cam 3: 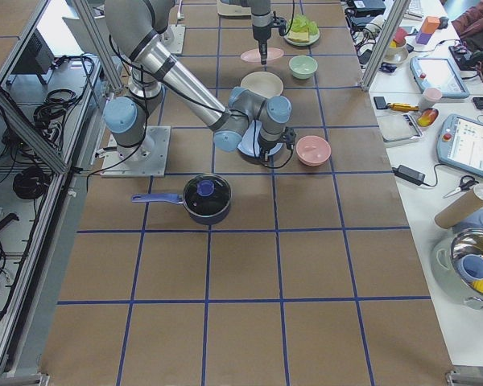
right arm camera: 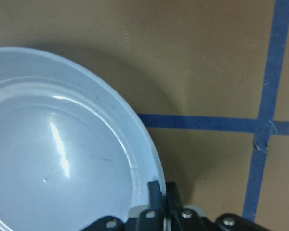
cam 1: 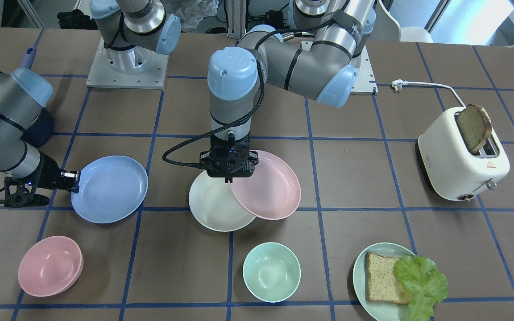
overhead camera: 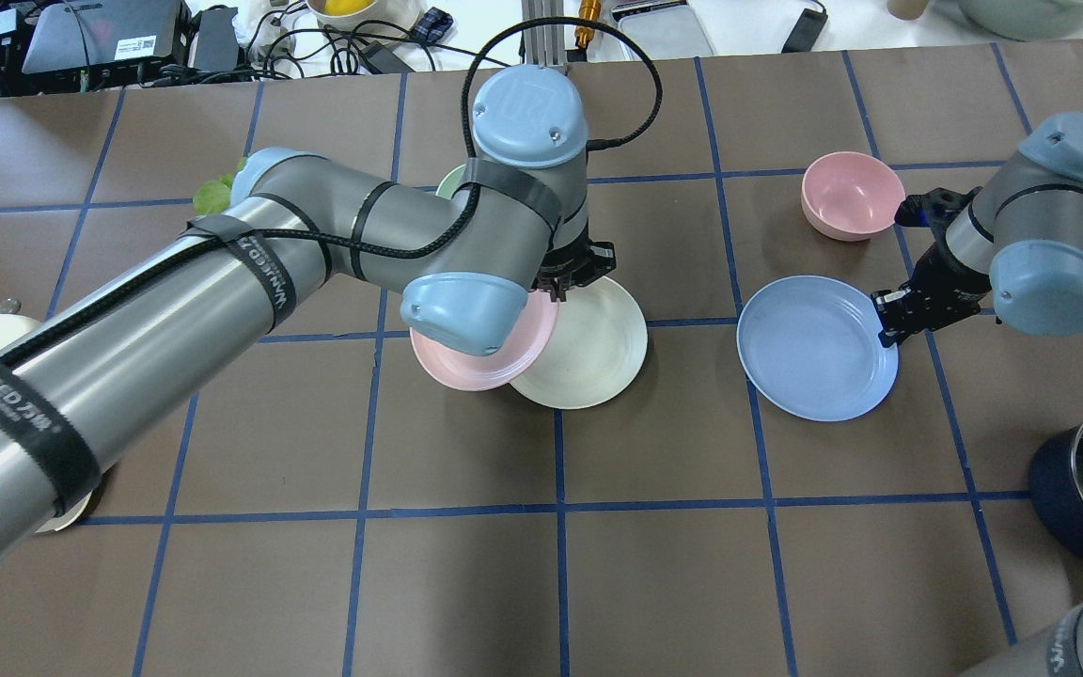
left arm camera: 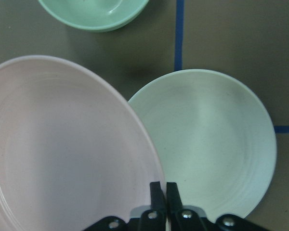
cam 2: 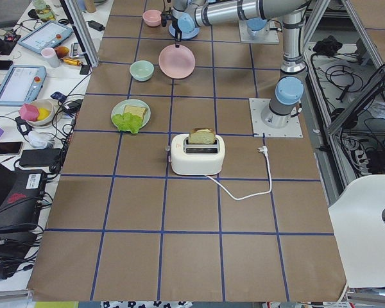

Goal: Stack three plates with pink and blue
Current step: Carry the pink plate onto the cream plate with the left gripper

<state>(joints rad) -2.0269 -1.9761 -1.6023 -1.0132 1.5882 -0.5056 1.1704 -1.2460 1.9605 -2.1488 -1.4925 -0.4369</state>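
My left gripper [cam 1: 229, 178] is shut on the rim of the pale pink plate [cam 1: 268, 189]. It holds the plate slightly tilted, partly over the cream-white plate [cam 1: 214, 207], which lies on the table. The left wrist view shows the fingertips [left arm camera: 157, 190] pinching the pink plate [left arm camera: 62, 154], with the cream plate [left arm camera: 212, 144] beside and below it. My right gripper [cam 1: 75, 180] is shut on the rim of the light blue plate [cam 1: 109, 189]. In the right wrist view the blue plate [right arm camera: 53, 154] casts a wide shadow beside its rim.
A pink bowl [cam 1: 49, 266] and a mint bowl [cam 1: 271, 272] stand near the operators' edge. A mint plate [cam 1: 373, 285] holds bread and lettuce. A white toaster [cam 1: 462, 160] with bread stands on my left side. A dark pot [cam 3: 207, 197] sits near my right arm.
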